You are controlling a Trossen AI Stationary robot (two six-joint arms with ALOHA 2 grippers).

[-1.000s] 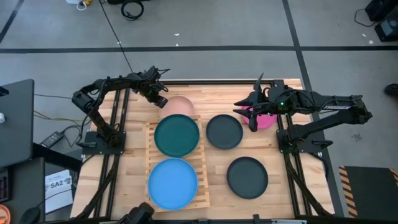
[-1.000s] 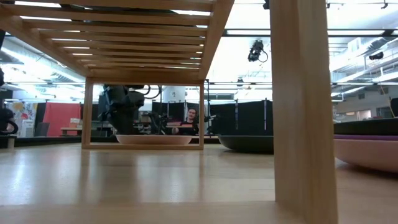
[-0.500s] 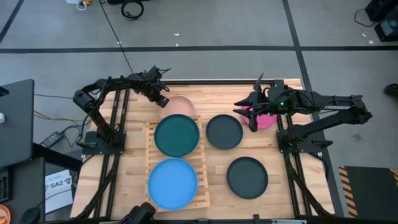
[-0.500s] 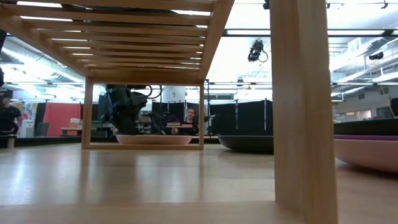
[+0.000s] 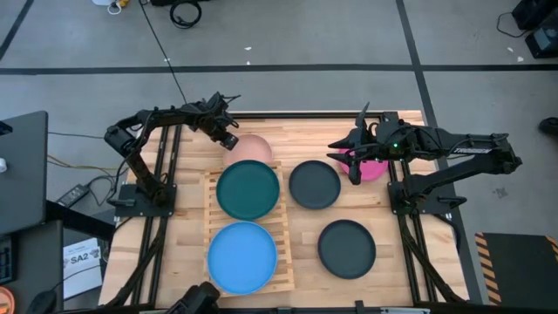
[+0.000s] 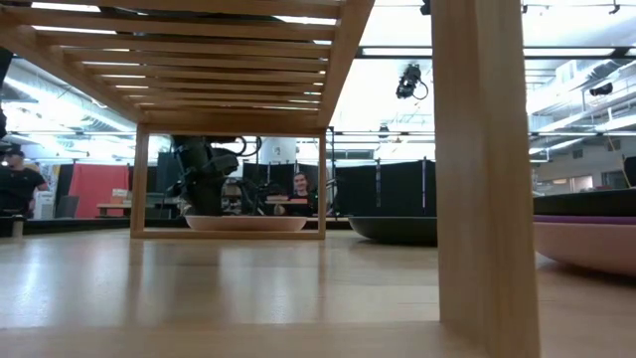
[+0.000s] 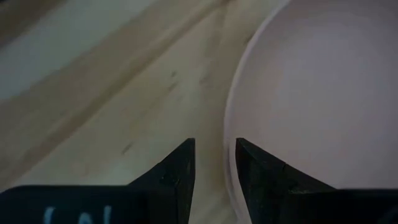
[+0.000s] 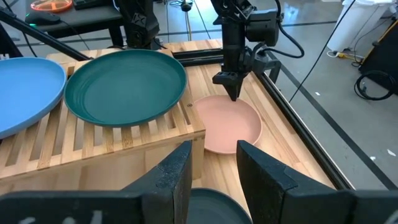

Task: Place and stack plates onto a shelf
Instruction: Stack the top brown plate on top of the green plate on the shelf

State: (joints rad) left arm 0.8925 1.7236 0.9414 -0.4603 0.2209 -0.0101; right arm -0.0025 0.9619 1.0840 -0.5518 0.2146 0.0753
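Note:
A salmon pink plate (image 5: 255,148) (image 7: 311,93) lies flat on the table beyond the shelf's (image 5: 283,235) far end. A teal plate (image 5: 248,190) and a blue plate (image 5: 242,256) rest on the shelf's slats. My left gripper (image 5: 228,139) (image 7: 215,163) points down at the salmon plate's far-left rim, open by a narrow gap, with one fingertip outside the rim and one over the plate. My right gripper (image 5: 353,170) (image 8: 214,168) is open and hovers between a dark grey plate (image 5: 314,184) and a magenta plate (image 5: 375,168), holding nothing. My left gripper comes from above, pointing down, with its fingers on either side of the salmon plate's rim (image 7: 229,134). I cannot tell whether either finger touches it. The plate lies flat on the table.
A second dark grey plate (image 5: 347,249) sits on the table near the right front. The shelf's leg (image 6: 477,169) fills the low view's foreground. Black frame rails run along both table sides. A person (image 6: 298,194) stands in the room behind.
My left gripper has moved a little toward the table's right and down, closer to the salmon plate's rim. The plates and my right arm have stayed put.

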